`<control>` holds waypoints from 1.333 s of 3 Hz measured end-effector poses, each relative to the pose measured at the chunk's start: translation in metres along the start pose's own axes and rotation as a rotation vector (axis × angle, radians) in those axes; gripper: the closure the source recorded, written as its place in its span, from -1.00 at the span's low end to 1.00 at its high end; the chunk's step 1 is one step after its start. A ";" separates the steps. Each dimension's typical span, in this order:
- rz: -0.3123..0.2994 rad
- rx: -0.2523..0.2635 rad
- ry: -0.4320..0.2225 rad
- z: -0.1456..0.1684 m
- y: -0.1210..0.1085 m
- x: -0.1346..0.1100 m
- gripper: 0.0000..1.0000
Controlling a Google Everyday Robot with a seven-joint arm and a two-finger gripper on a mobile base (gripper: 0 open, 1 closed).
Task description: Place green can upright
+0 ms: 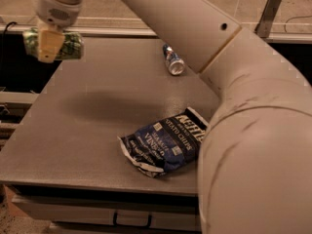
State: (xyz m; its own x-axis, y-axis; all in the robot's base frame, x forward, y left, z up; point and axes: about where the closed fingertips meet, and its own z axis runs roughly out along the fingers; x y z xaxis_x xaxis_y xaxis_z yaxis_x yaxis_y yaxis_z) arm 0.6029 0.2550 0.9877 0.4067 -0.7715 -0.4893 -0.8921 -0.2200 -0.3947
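Observation:
The green can (69,45) is held lying sideways in the air, above the far left corner of the grey table (97,121). My gripper (48,46) is shut on the green can, with one pale finger (48,47) across its middle. The can has a dark green and white body and does not touch the table. My arm reaches in from the right and fills the right side of the camera view.
A blue-and-silver can (173,60) lies on its side at the back middle of the table. A dark blue chip bag (163,143) lies near the front, beside my arm. A drawer handle (132,220) shows below the front edge.

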 end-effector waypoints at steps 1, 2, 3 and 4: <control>0.096 -0.097 -0.179 0.014 0.005 0.037 1.00; 0.161 -0.157 -0.339 0.015 0.007 0.056 1.00; 0.161 -0.157 -0.339 0.015 0.007 0.056 1.00; 0.191 -0.129 -0.420 0.017 0.006 0.065 1.00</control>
State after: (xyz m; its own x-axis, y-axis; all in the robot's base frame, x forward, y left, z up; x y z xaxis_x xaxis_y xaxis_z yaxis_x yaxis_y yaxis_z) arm 0.6273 0.2138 0.9406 0.2534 -0.5028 -0.8265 -0.9651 -0.1904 -0.1800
